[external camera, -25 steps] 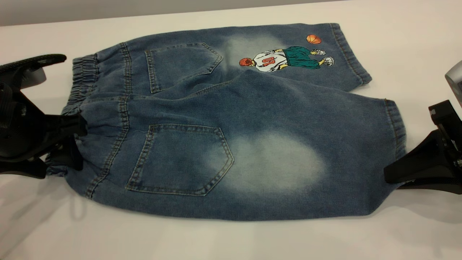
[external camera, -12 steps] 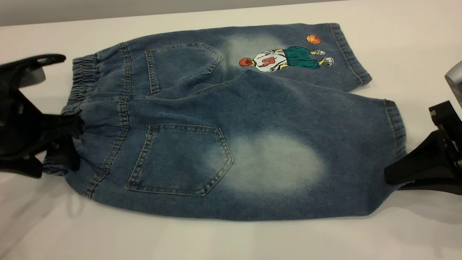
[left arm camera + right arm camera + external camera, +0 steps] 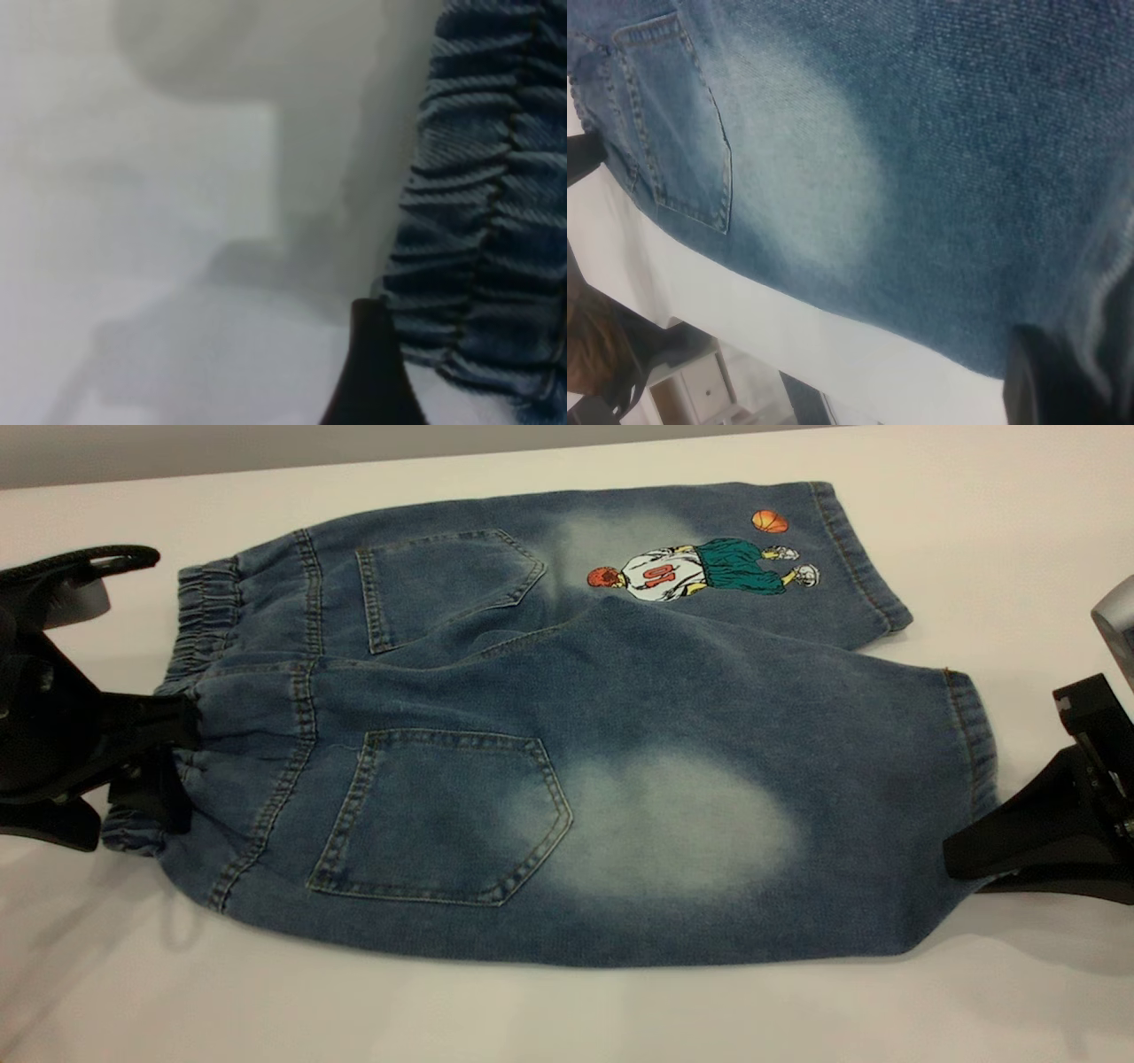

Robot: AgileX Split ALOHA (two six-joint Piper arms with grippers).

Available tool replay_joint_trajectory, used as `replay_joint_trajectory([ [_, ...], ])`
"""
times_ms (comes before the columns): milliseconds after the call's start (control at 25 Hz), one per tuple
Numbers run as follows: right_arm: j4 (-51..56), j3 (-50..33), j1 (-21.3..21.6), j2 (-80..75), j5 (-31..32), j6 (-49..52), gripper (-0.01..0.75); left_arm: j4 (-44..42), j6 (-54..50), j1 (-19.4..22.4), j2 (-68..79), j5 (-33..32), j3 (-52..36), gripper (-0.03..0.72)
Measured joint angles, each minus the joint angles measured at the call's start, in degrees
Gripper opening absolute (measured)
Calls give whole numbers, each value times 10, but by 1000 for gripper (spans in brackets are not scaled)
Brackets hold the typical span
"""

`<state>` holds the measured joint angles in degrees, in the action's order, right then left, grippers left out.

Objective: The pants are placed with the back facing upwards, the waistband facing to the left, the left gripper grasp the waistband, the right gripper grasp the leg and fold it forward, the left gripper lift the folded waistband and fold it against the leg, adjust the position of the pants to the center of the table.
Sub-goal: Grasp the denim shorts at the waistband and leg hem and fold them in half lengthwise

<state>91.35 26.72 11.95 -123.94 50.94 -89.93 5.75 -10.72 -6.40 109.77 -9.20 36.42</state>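
Pants [image 3: 567, 726] lie flat, back up, mid-table [image 3: 974, 531]. Waistband [image 3: 190, 691] at 9 o'clock, plain leg [image 3: 691, 824] toward 3. Left gripper [image 3: 155, 766] at 9 o'clock, open at the waistband. Right gripper [image 3: 983, 859] at 3 o'clock, pinching the leg hem, fingers closed on the denim.

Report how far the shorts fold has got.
Done: the pants lie back-up on the table, waistband toward the left arm.
In hand: the left gripper is open at the waistband's near end, and the right gripper is shut on the leg at its hem.
Left: folding the leg forward, folding the waistband onto it, centring.
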Motion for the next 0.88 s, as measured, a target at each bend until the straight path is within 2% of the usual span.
replay_joint_trajectory([
  [600,0,0,0,0,3,0,14,2,-1,0,27,40,2,460],
  [760,-1,0,0,0,3,0,14,3,-1,-1,27,43,2,382],
  [880,-1,0,0,0,6,0,14,3,-1,-1,27,45,3,271],
])
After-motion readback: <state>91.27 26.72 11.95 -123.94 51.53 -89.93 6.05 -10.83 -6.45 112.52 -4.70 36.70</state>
